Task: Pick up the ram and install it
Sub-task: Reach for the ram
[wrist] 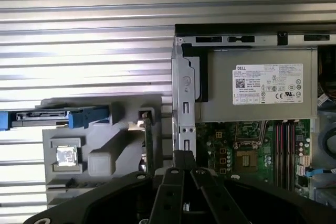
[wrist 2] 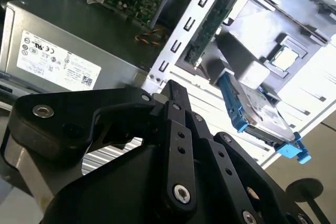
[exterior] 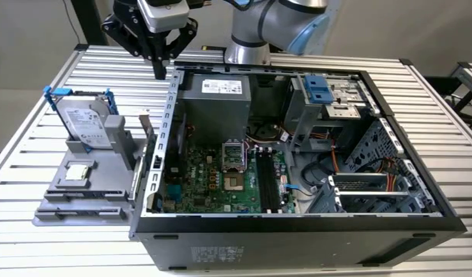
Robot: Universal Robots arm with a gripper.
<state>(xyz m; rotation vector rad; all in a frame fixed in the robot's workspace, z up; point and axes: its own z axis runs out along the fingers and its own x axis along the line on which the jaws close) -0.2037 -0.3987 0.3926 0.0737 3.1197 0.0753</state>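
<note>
Slatted metal worktop (exterior: 36, 115) w/ an open PC case (exterior: 298, 236) on it and a grey holder (exterior: 82, 202) just beside the case at the exterior view's left; plain wall behind. An expansion card stands on edge in the holder next to the case wall, long axis running alongside that wall. End effector (exterior: 159, 72) hangs above the case's far corner, fingers together, nothing btwn them.

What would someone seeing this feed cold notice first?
First, the open computer case in the middle of the slatted table, its green board exposed. The black gripper hangs shut and empty at the case's far corner, toward the exterior view's left. Beside the case, a grey holder carries the blue-framed hard drive and the ram, standing on edge.
</note>
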